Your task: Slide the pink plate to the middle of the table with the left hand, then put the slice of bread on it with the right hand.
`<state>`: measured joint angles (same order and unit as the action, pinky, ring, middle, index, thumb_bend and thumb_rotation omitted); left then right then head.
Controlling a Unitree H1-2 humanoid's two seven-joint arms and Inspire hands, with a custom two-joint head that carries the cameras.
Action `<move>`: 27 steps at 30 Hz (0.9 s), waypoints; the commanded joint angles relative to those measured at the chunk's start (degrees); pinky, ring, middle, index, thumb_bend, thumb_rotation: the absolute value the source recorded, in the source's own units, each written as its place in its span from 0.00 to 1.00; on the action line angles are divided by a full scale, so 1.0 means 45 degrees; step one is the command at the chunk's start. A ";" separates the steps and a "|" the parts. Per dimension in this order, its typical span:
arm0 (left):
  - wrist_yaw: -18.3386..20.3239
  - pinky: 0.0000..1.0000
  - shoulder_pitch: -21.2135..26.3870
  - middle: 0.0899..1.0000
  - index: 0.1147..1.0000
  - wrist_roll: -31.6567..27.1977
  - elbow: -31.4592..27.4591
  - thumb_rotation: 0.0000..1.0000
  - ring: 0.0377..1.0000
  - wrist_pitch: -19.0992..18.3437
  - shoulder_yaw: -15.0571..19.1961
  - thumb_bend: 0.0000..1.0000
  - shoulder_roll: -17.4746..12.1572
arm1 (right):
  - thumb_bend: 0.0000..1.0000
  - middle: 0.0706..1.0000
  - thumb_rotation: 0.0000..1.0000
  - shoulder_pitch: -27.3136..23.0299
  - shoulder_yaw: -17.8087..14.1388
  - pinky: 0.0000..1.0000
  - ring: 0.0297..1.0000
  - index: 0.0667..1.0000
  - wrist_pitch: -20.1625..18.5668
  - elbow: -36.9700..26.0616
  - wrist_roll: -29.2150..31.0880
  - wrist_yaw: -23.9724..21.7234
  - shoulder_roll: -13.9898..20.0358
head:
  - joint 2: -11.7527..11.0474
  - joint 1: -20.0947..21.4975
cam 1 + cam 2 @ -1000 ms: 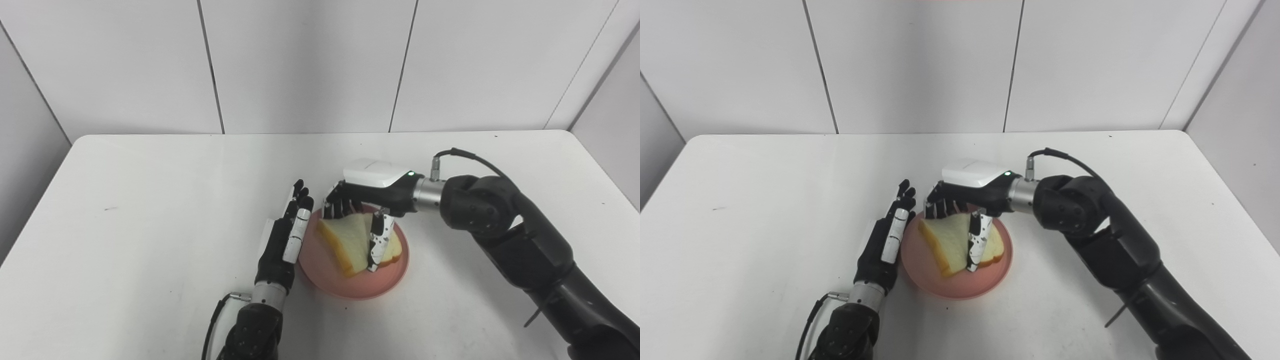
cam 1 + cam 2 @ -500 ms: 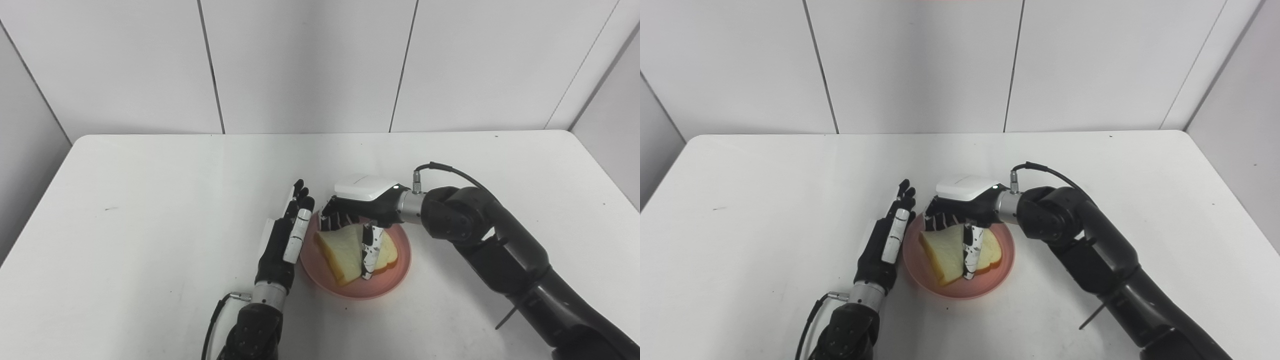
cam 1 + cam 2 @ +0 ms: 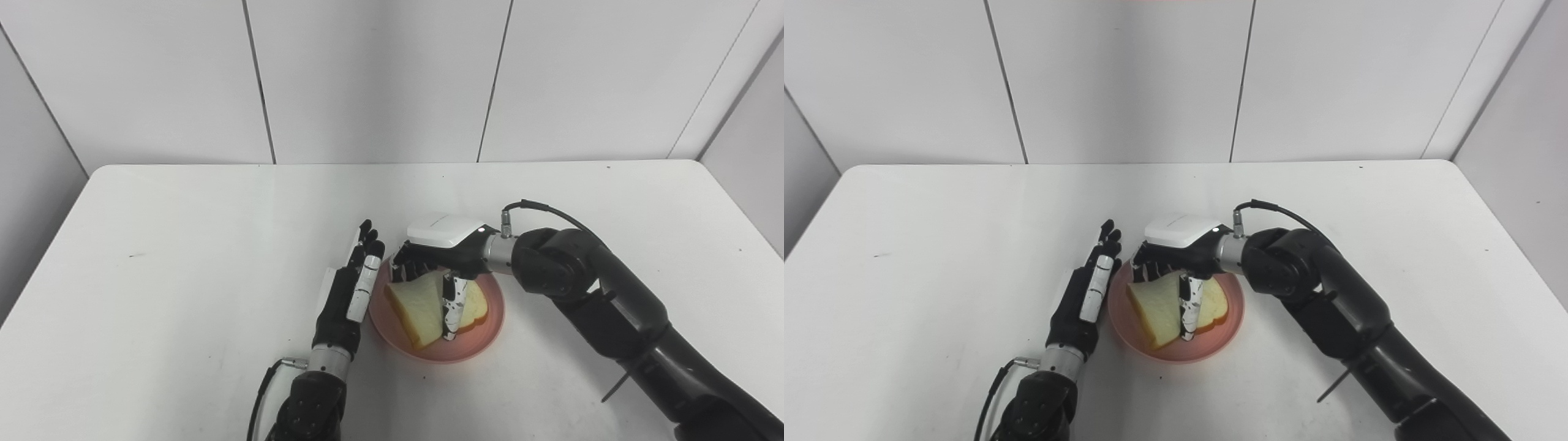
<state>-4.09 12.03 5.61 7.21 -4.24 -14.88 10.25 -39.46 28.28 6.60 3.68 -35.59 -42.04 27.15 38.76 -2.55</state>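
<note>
The pink plate [image 3: 478, 340] sits near the middle of the white table [image 3: 184, 245]. A slice of bread [image 3: 419, 301] leans tilted over the plate, its lower edge down on it. My right hand [image 3: 441, 257] is shut on the bread from above, thumb across its near face and fingers behind its top edge. Just left of the plate stands my left hand [image 3: 349, 288], open with fingers straight and together, its edge against or very close to the plate's left rim. The same plate [image 3: 1220, 334] and bread [image 3: 1157, 303] show in the right eye view.
The table ends at grey wall panels [image 3: 380, 79] behind and on both sides. A black cable [image 3: 545, 208] loops off my right wrist. A small dark speck [image 3: 136, 255] marks the table at the left.
My right hand has come down and a little to the left with the bread, bringing it lower onto the plate. My left hand has stayed in place.
</note>
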 commanded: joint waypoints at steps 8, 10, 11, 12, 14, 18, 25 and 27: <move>-0.0058 1.00 0.0362 1.00 0.98 -0.0131 -0.0115 1.00 1.00 0.0681 0.0026 0.79 0.0726 | 0.92 0.81 0.49 -0.0429 -0.0245 0.70 0.79 0.76 -0.0039 -0.1390 0.0334 -0.0811 0.0509 | -0.0056 0.0072; -0.0055 1.00 0.0363 1.00 0.98 -0.0131 -0.0105 1.00 1.00 0.0765 0.0026 0.79 0.0703 | 0.92 0.82 0.50 -0.0409 -0.0283 0.72 0.80 0.77 -0.0034 -0.1545 0.0410 -0.0940 0.0573 | -0.0059 0.0077; -0.0037 1.00 0.0374 1.00 0.98 -0.0191 -0.0089 1.00 1.00 0.0822 0.0060 0.79 0.0697 | 0.92 0.82 0.50 -0.0381 -0.0318 0.72 0.81 0.77 -0.0032 -0.1672 0.0442 -0.1004 0.0631 | -0.0063 0.0093; -0.0022 1.00 0.0382 1.00 0.99 -0.0237 -0.0076 1.00 1.00 0.0862 0.0088 0.79 0.0695 | 0.92 0.83 0.49 -0.0360 -0.0345 0.72 0.80 0.79 -0.0034 -0.1759 0.0462 -0.1049 0.0668 | -0.0063 0.0093; -0.0012 1.00 0.0396 1.00 0.99 -0.0292 -0.0131 1.00 1.00 0.0826 0.0141 0.78 0.0690 | 0.91 0.83 0.47 -0.0319 -0.0397 0.71 0.79 0.81 -0.0037 -0.1928 0.0497 -0.1133 0.0783 | -0.0065 0.0111; 0.0096 1.00 0.0435 1.00 1.00 -0.0628 -0.0203 1.00 1.00 0.0740 0.0269 0.76 0.0699 | 0.91 0.82 0.44 -0.0201 -0.0598 0.70 0.79 0.81 -0.0094 -0.2217 0.0556 -0.1103 0.0980 | -0.0093 0.0130; 0.0235 1.00 0.0480 1.00 1.00 -0.1150 -0.0264 1.00 1.00 0.0657 0.0431 0.74 0.0685 | 0.94 0.84 0.44 -0.0126 -0.1075 0.74 0.83 0.83 -0.0905 -0.3165 0.0655 -0.1640 0.1282 | -0.0094 0.0184; 0.0192 1.00 0.0481 1.00 1.00 -0.1101 -0.0269 1.00 1.00 0.0658 0.0444 0.74 0.0679 | 0.94 0.85 0.42 -0.0116 -0.1208 0.74 0.84 0.84 -0.1181 -0.3438 0.0708 -0.1859 0.1374 | -0.0110 0.0178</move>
<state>-3.56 12.04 1.02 7.45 -2.81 -12.85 10.28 -38.46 24.33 2.91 -9.69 -33.22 -50.18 32.10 38.32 -1.67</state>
